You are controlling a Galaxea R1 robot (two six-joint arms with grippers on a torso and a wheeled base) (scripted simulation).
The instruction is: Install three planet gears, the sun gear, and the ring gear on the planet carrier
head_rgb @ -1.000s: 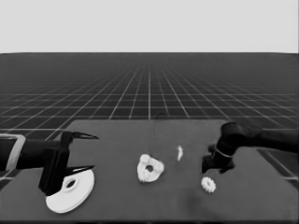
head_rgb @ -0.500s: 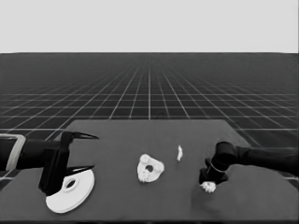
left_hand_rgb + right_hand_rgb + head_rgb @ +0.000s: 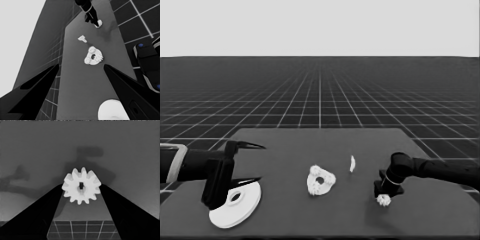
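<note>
The small sun gear (image 3: 383,200) lies flat on the table's right side. My right gripper (image 3: 384,194) is down on it, and in the right wrist view both fingertips touch the gear's (image 3: 88,187) teeth, so the right gripper (image 3: 81,186) is shut on it. The planet carrier, the smaller round part (image 3: 320,181), lies mid-table with toothed gears sitting on it (image 3: 93,56). The ring gear, the larger round part (image 3: 235,205), lies at the left end under my waiting left gripper (image 3: 260,162), which is open and not holding it (image 3: 113,111).
A thin white piece (image 3: 352,163) lies between the smaller round part and the right arm, also seen in the left wrist view (image 3: 82,38). Dark machinery with blue lights (image 3: 147,62) shows past the table's edge. The table's front edge runs close to the right gripper.
The right arm has come down and forward from above the table onto the loose gear, which stayed in place. The left arm has not moved.
</note>
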